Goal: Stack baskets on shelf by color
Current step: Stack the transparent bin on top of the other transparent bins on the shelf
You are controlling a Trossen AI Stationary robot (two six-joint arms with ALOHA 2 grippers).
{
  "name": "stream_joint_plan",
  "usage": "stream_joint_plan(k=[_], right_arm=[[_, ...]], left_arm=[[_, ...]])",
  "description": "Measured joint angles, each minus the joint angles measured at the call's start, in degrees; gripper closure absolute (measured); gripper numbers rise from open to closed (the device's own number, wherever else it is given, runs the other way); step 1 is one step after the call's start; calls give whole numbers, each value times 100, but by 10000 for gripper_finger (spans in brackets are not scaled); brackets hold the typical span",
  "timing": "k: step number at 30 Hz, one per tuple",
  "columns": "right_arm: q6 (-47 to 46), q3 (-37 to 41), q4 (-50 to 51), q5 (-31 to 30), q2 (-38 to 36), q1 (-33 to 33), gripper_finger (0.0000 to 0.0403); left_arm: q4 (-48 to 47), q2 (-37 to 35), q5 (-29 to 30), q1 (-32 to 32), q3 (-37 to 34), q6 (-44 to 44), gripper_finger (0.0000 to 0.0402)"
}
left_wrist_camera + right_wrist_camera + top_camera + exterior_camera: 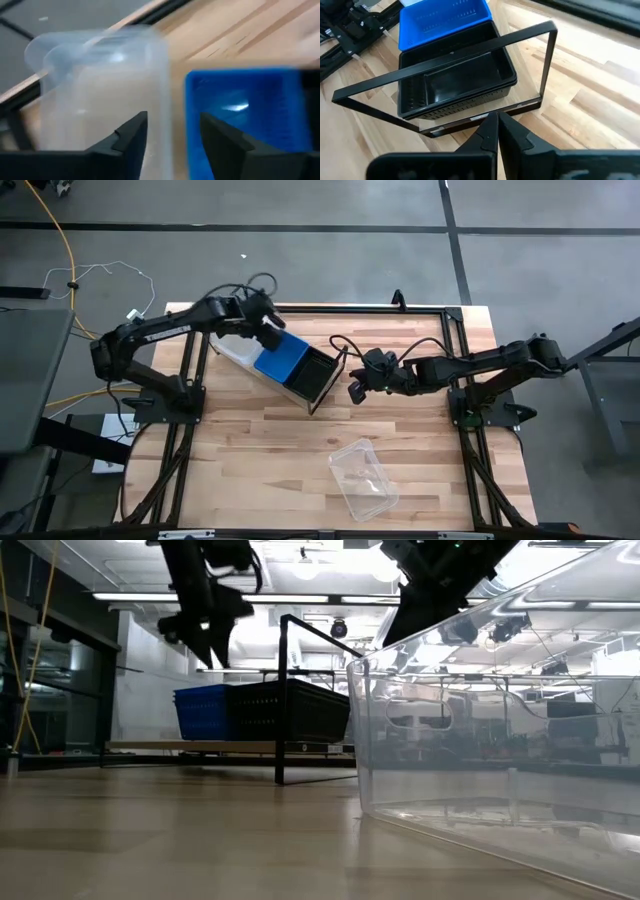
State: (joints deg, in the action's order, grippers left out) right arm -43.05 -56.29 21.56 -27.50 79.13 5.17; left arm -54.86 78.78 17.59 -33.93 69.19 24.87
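Note:
The shelf [340, 365], a black metal frame on a wood panel, lies at an angle at the table's far middle. In a row on it stand a clear basket [235, 350], a blue basket [282, 360] and a black basket [318, 375]. My left gripper [272, 335] hovers open above the gap between the clear basket [100, 85] and the blue basket [240, 100]. My right gripper [357, 390] is shut and hangs in the air just right of the shelf, facing the black basket [455, 85]. Another clear basket [362, 477] rests on its bottom near the table's near edge.
The shelf's thin frame bar [470, 52] runs across above the black basket, between it and my right gripper [497, 120]. The loose clear basket [500, 740] stands close to the low camera. Bare wood lies to the shelf's near left and far right.

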Motion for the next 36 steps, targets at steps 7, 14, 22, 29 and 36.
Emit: stream_joint_plan(k=[7,14,22,29,36], right_arm=[[1079,-2,-1007,-472,0,344,402],[802,-2,-337,315,-9,687,402],[-163,-1,825,456,-11,1395,402],[-987,0,972,2296,-11,1716,402],[-2374,-2,1033,3623,-13,2069,357]], left_arm=[[1100,-1235,-1333,-20,2,88,205],[1769,-2500,-1250,1185,-119,41,206],[3880,-3705,-491,2657,-1913,500,204],[4684,-4040,-63,3319,-2835,948,205],[4714,-4133,111,3433,-2855,735,206]])
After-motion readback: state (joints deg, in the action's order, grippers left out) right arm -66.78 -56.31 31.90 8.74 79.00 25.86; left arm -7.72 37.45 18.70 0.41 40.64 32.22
